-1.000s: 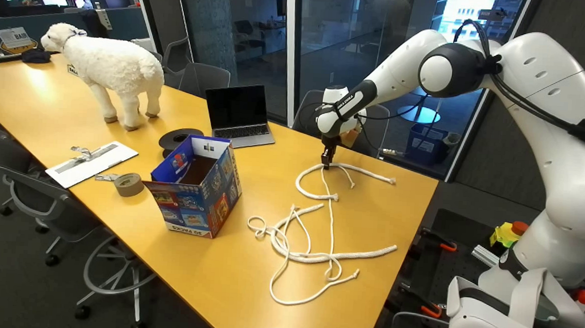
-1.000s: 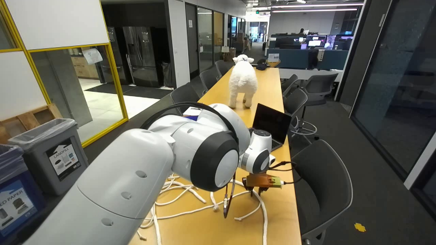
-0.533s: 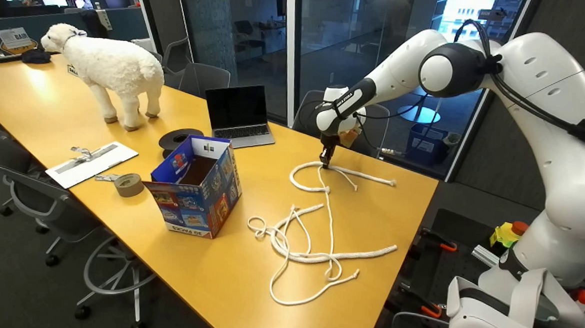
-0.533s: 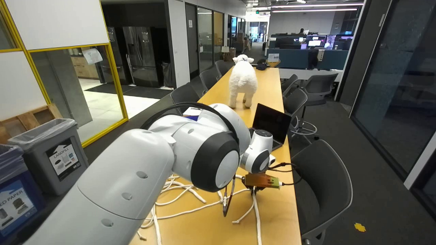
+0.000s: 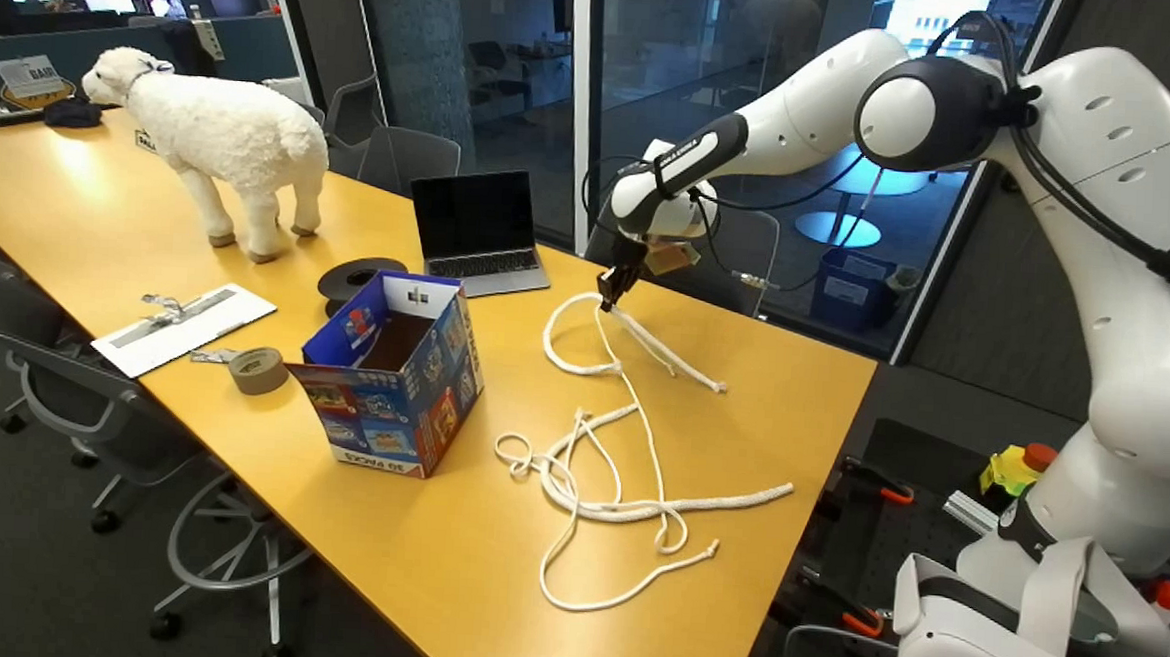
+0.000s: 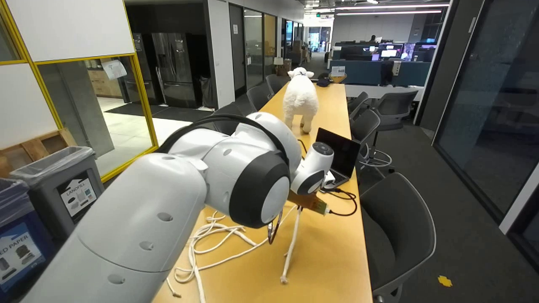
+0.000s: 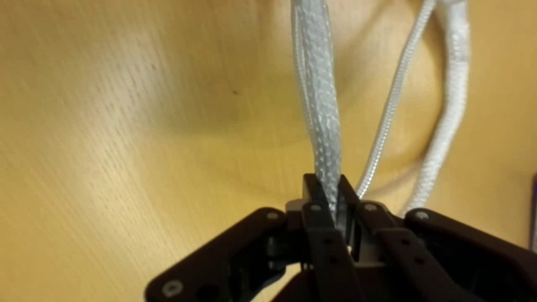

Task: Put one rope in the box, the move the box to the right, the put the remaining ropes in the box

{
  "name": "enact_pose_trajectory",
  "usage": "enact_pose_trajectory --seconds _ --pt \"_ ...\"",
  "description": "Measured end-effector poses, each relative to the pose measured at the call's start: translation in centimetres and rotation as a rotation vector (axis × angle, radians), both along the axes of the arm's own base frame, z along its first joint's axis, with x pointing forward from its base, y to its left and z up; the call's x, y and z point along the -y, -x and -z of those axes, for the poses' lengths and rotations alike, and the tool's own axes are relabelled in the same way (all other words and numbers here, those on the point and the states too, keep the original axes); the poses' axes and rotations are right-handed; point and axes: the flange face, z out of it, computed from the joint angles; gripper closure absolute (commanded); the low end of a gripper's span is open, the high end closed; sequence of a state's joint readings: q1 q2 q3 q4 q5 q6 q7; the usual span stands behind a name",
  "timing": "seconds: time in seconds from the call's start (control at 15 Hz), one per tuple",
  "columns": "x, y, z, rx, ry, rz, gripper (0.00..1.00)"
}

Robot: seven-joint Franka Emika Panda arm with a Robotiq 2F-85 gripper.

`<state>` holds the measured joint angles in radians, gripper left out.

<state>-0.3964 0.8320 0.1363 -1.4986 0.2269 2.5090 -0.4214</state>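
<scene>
gripper (image 7: pixel 329 184): its jaws are clamping on the thick rope (image 7: pixel 322 96), after closing at table (image 5: pixel 771 418) level a moment ago; it is rising and swinging towards 10 o'clock in an exterior view, hours being read from the gripper, 12 at the top.
thick rope: it is coming along with the grip, its gripped part lifting, one end trailing at 4 o'clock, a curl bowing out at 8 o'clock.
thin cord (image 5: pixel 651 442): one strand is lying along the thick rope, and a length is running out towards 6 o'clock; it is seemingly being pinched too, though the wrist view is not settling that.
other ropes (image 5: pixel 620 517): they are lying tangled at 6 o'clock, shifting slightly, probably because the cord is tugging; a second rope may be getting dragged along.
box (image 5: pixel 447 386): it is standing upright at 8 o'clock, top gaping, staying put; no rope is showing in the visible part of its inside, so the first step, one rope in, is apparently getting under way, while the box's move and the other ropes are waiting.
</scene>
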Motion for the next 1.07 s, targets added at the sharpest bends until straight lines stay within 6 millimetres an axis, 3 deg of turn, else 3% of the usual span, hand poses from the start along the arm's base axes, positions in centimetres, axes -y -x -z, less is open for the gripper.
enact_pose_trajectory --seconds 0.73,1.07 --pt "-8.2 -4.8 -23.0 0.279 -0.203 0.187 0.90" --pt "-12.6 -6.0 -30.4 0.376 -0.228 0.198 0.90"
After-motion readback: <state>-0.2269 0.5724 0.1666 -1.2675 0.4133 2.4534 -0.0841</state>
